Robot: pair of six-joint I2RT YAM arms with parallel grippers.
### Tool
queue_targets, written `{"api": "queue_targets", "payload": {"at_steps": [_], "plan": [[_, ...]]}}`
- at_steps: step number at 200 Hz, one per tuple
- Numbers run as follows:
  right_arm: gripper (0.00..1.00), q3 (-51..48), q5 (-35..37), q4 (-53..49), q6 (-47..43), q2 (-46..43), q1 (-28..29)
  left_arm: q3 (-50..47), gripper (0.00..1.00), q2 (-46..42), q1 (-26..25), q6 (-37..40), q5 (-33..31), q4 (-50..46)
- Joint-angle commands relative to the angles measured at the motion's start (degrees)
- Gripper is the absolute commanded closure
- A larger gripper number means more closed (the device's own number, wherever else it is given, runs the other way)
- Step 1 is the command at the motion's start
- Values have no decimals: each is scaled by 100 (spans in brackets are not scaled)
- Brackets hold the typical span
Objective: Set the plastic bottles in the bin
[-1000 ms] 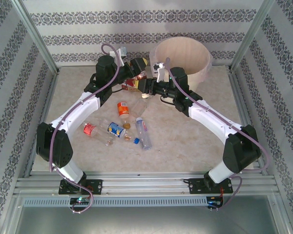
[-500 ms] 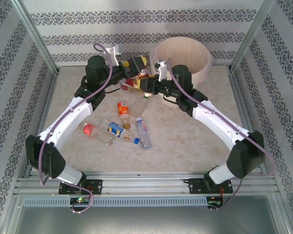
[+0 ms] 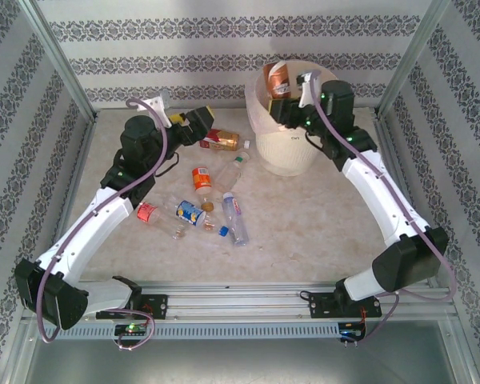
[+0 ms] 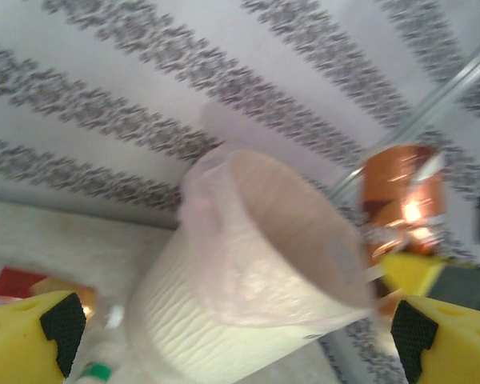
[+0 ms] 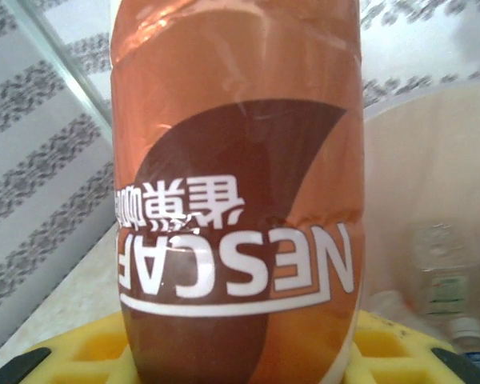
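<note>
Bottle (image 3: 279, 80) in pinch of right tool (image 3: 282, 102), over bin (image 3: 284, 160); left tool (image 3: 192, 119) spread.

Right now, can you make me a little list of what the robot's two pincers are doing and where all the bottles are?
Left pincer: open, holding nothing, above the table
Right pincer: shut on the brown-orange bottle, held over the bin
Bin: round, cream, pinkish bag over its rim, upright at the far side
Loose bottles: about six, lying on the table left of the bin
Inside the bin: at least one clear bottle
</note>
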Motion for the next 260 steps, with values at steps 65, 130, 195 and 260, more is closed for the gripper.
{"api": "queue_targets", "payload": {"at_steps": [65,130,195,260], "plan": [[58,1699,1388,-1335,-1116,1048,-565,-392,0,-352,31,-405,-1934,-1583],[35,2601,2146,-2117,-911,1988,-446,-400,0,-444,195,-729,-2315,-2255],[6,2232,2260,-1830,-695,1444,-401,-374,0,-284,297,-868,-2246,-2379],[2,1451,2245,-1200,-531,720,-302,-251,0,7,419,-1002,-1969,-2489]]}}
